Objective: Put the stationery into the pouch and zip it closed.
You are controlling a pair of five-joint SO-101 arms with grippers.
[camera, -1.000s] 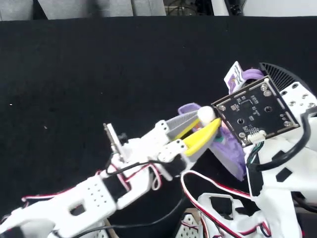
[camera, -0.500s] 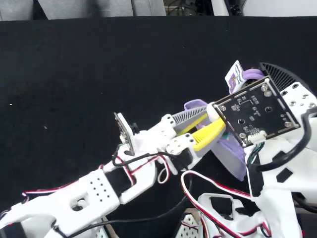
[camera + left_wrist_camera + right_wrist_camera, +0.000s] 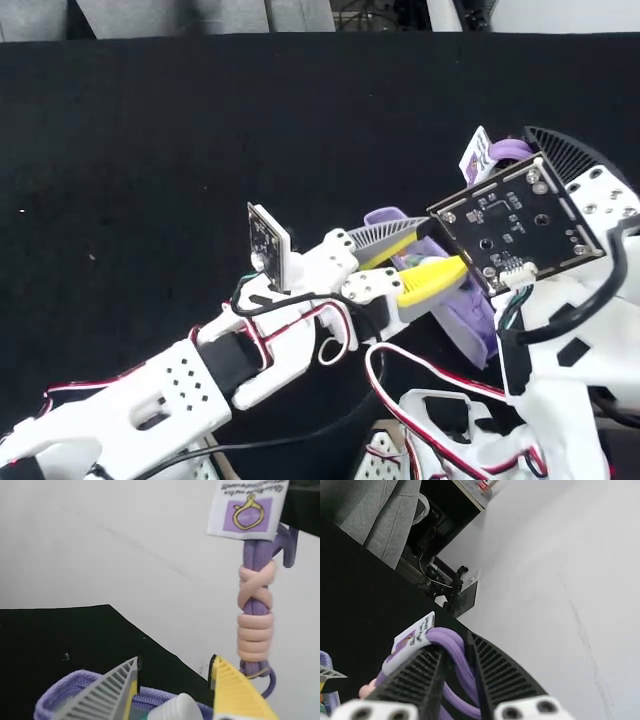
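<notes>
1. Left gripper [image 3: 174,661]: grey and yellow jaws stood apart, poised over the pouch mouth.
2. White cylinder [image 3: 176,709], a stationery piece: sat between the jaws, seemingly touching neither; its lower end was hidden.
3. Pouch [image 3: 75,680], purple: open rim lay just under the jaws, held above the black table [image 3: 200,130]. The zip could not be made out.
4. Right gripper [image 3: 456,642]: clamped on the pouch's strap [image 3: 457,680], beyond the mouth.
5. Tag [image 3: 247,505]: fixed at the strap's far end.

Step judged: loading, with the cylinder being let into the pouch. Next move would call for lifting the left gripper clear without snagging the rim, then finding the zip pull while the right grip braced the pouch.
</notes>
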